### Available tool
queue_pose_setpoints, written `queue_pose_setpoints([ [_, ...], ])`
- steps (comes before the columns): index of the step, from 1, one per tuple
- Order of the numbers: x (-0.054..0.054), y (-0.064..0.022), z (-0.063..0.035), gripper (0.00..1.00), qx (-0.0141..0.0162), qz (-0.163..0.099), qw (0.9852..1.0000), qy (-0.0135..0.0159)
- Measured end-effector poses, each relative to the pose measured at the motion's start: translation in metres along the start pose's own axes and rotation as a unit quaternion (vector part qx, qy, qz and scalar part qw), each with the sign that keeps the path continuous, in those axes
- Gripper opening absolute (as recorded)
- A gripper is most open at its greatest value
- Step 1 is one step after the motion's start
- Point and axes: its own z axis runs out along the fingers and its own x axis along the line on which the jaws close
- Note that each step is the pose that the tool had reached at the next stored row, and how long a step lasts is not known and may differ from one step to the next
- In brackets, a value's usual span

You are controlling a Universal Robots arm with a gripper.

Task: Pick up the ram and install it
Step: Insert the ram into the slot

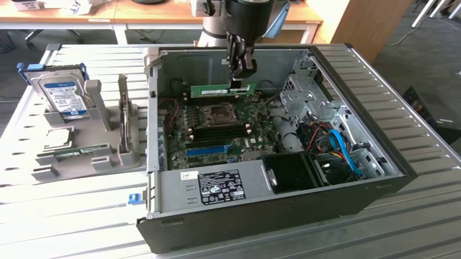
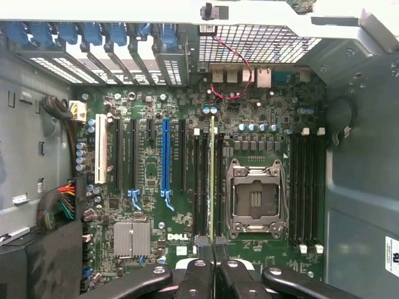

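Observation:
The ram (image 1: pixel 216 90) is a long green stick with a pale label. It hangs level above the motherboard (image 1: pixel 216 135) inside the open computer case (image 1: pixel 288 210), and my gripper (image 1: pixel 241 82) is shut on its top edge near one end. In the wrist view the ram (image 2: pixel 212 180) appears edge-on as a thin line running out from my gripper (image 2: pixel 212 244). It lies over the black memory slots (image 2: pixel 201 187) beside the empty processor socket (image 2: pixel 255 198). Whether it touches a slot cannot be made out.
More memory slots (image 2: pixel 305 187) flank the socket's other side. A metal drive cage (image 1: pixel 306 100), cables (image 1: pixel 338 145) and a black fan shroud (image 1: pixel 292 172) crowd the case on the exterior view's right. Outside, a grey holder (image 1: pixel 101 156) carries a hard drive (image 1: pixel 61 94) and a square processor chip (image 1: pixel 58 137).

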Motion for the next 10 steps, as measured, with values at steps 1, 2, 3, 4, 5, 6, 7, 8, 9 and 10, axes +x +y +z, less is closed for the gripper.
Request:
queue_pose_setpoints([
  [1,0.0000,0.0000,0.0000,0.12,0.0000,0.000,1.0000,0.0000],
  [2,0.0000,0.0000,0.0000,0.12,0.0000,0.000,1.0000,0.0000],
  [3,0.0000,0.0000,0.0000,0.12,0.0000,0.000,1.0000,0.0000],
  [4,0.0000,0.0000,0.0000,0.12,0.0000,0.000,1.0000,0.0000],
  [5,0.0000,0.0000,0.0000,0.12,0.0000,0.000,1.0000,0.0000],
  [6,0.0000,0.0000,0.0000,0.12,0.0000,0.000,1.0000,0.0000],
  [7,0.0000,0.0000,0.0001,0.12,0.0000,0.000,1.0000,0.0000],
  [8,0.0000,0.0000,0.0007,0.12,0.0001,0.000,1.0000,-0.0002],
  [9,0.0000,0.0000,0.0017,0.12,0.0001,0.000,1.0000,-0.0002],
  [10,0.0001,0.0000,0.0028,0.12,0.0000,0.000,1.0000,-0.0001],
])
